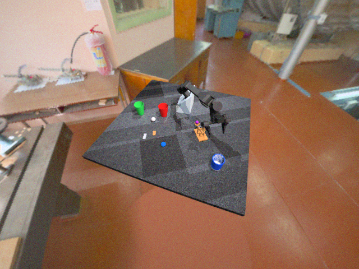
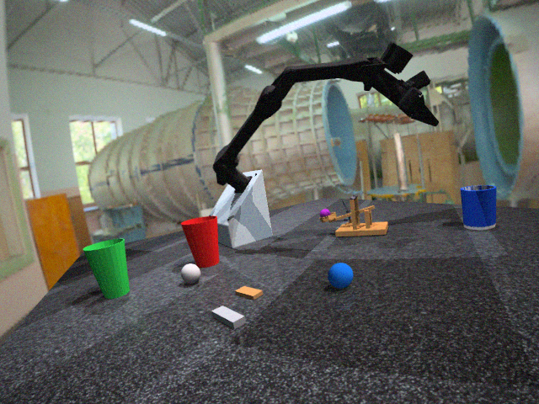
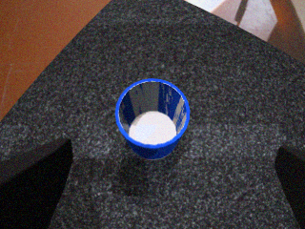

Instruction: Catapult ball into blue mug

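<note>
A green-framed board point(image 1: 118, 26) hangs on a pale pink wall point(image 1: 52, 17) toward eleven o'clock in the top view, above a dark-topped cabinet point(image 1: 165, 59). Reddish-brown flooring point(image 1: 289, 188) point(image 3: 35, 35) spreads to four o'clock. In the exterior view, windows point(image 2: 93, 147) glow at nine o'clock, and strip lights point(image 2: 304, 21) shine at twelve.

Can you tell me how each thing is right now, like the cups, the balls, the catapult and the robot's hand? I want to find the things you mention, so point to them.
Hand point(image 1: 215, 128) point(image 2: 436, 123): open, holding nothing
Catapult point(image 1: 201, 134) point(image 2: 362, 229): loaded, not fired
Purple ball point(image 1: 197, 122) point(image 2: 324, 213): in the catapult's cup
Blue mug point(image 1: 217, 166) point(image 2: 478, 209) point(image 3: 152, 151): upright, no ball inside
Red cup point(image 1: 163, 110) point(image 2: 203, 243): upright
Green cup point(image 1: 139, 109) point(image 2: 109, 271): upright
White ball point(image 1: 153, 119) point(image 2: 190, 273): on the table
Blue ball point(image 1: 163, 144) point(image 2: 340, 275): on the table
</note>
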`<state>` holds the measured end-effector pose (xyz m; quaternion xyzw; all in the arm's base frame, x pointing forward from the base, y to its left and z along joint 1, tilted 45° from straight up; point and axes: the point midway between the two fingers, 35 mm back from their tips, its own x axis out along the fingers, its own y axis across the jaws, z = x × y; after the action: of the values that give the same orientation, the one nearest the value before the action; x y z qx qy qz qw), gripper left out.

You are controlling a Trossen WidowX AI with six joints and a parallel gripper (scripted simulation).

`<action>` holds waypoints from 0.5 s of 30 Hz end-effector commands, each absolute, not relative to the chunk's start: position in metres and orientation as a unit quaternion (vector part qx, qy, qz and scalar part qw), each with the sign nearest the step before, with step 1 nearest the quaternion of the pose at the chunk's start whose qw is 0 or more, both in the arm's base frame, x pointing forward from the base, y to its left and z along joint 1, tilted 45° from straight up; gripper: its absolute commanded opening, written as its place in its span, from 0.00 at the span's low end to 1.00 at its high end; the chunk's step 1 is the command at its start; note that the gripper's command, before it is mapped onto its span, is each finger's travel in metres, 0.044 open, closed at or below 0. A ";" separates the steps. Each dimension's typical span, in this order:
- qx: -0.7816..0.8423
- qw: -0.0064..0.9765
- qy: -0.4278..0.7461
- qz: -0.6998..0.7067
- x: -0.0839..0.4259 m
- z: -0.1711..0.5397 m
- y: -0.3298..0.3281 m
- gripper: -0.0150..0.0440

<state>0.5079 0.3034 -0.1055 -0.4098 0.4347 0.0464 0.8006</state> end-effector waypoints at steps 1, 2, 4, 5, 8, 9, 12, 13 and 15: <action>-0.412 0.803 0.429 0.046 0.510 -0.105 0.305 1.00; -0.412 0.803 0.429 0.046 0.510 -0.105 0.305 1.00; -0.412 0.803 0.429 0.046 0.510 -0.105 0.305 1.00; -0.412 0.803 0.429 0.046 0.510 -0.105 0.305 1.00; -0.412 0.803 0.429 0.046 0.510 -0.105 0.305 1.00; -0.412 0.803 0.429 0.046 0.510 -0.105 0.305 1.00; -0.412 0.802 0.429 0.046 0.515 -0.099 0.300 1.00; -0.412 0.802 0.429 0.046 0.515 -0.099 0.300 1.00; -0.412 0.802 0.429 0.046 0.515 -0.099 0.300 0.96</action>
<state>0.5124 0.2987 -0.1050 -0.4132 0.4339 0.0453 0.7993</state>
